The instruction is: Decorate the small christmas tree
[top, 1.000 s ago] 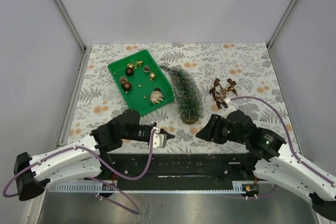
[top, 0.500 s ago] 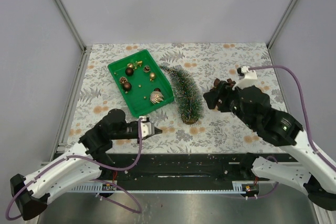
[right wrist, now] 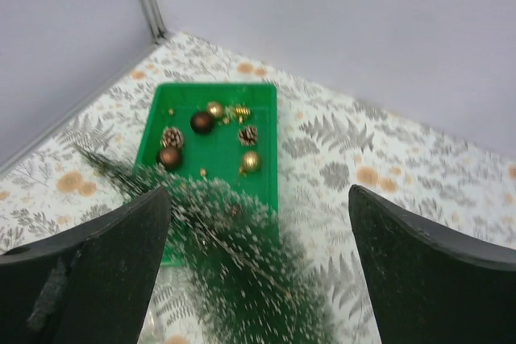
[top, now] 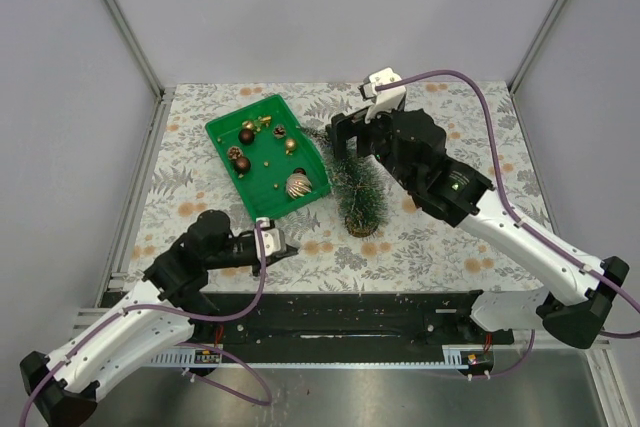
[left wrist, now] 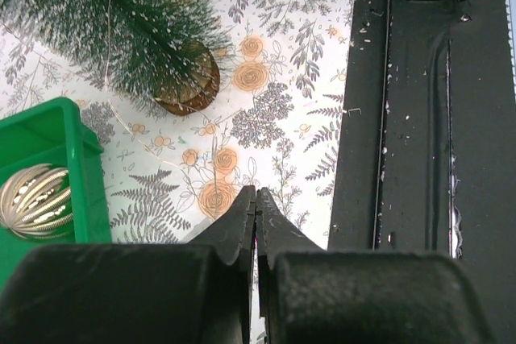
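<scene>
Right gripper (right wrist: 258,199) spread wide, directly above the small dark green bottle-brush christmas tree (top: 360,192). Left gripper (left wrist: 256,203) pressed together, empty, green plastic tray (left wrist: 81,159) just beside it.

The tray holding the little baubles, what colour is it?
The tray is plain bright green. The top external view shows it best.

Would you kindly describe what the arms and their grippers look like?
The left arm and right arm have white shells, black joints. The left gripper and right gripper are black, with tapered fingers. A purple cable runs along each arm; the right shows a green light.
</scene>
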Action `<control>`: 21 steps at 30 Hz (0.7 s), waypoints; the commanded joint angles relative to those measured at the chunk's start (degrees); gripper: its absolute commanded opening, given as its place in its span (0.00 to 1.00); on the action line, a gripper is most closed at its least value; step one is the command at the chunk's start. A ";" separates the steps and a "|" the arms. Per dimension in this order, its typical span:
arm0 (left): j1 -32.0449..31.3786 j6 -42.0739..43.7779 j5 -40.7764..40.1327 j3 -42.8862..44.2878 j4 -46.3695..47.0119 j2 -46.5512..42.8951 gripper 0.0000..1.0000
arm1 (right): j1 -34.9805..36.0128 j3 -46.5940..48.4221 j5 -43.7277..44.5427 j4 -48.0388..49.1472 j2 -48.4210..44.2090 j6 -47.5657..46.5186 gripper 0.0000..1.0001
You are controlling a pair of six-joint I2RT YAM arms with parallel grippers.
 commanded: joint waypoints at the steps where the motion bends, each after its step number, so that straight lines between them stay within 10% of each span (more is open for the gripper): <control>1: 0.87 -1.61 0.63 -1.49 -0.70 -1.42 0.00 | 0.37 4.42 -6.89 13.22 2.18 -10.36 0.99; 21: 1.66 -4.68 -0.43 -3.51 0.97 -3.35 0.00 | 1.86 -1.73 -25.01 18.16 -2.38 -15.64 0.99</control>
